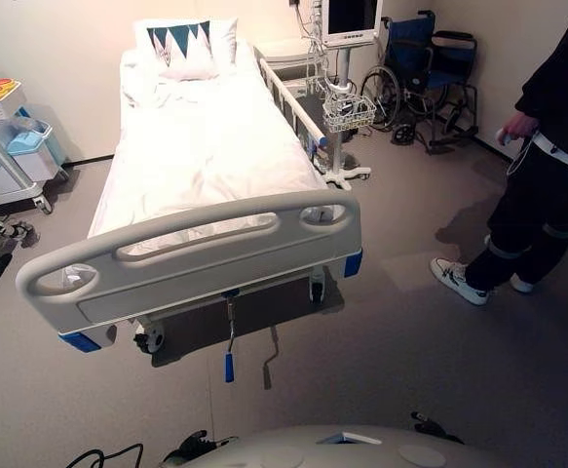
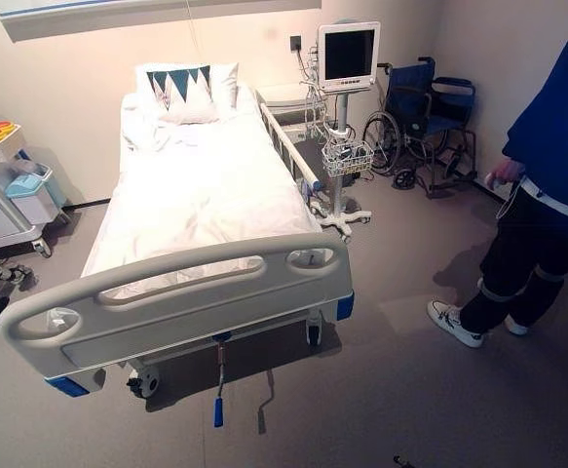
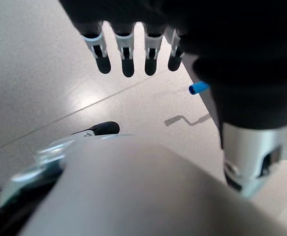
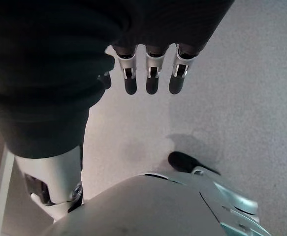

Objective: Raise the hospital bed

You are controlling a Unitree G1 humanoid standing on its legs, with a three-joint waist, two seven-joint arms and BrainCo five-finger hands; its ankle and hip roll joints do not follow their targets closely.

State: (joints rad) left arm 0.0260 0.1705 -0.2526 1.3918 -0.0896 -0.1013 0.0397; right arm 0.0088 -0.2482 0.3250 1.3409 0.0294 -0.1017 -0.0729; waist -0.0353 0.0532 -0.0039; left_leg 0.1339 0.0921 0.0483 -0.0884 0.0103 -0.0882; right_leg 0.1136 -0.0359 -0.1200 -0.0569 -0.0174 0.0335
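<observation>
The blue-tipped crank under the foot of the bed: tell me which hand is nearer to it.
Left, probably. The left hand hangs over bare floor with the crank's blue handle just past its fingers; the right hand hangs over floor with no crank near it. Neither touches it.

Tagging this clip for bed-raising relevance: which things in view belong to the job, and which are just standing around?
Job:
hospital bed
blue-handled crank hanging under its footboard
left hand and right hand, both holding nothing

Standing around:
pillow
monitor stand
wheelchair
supply cart
person
</observation>
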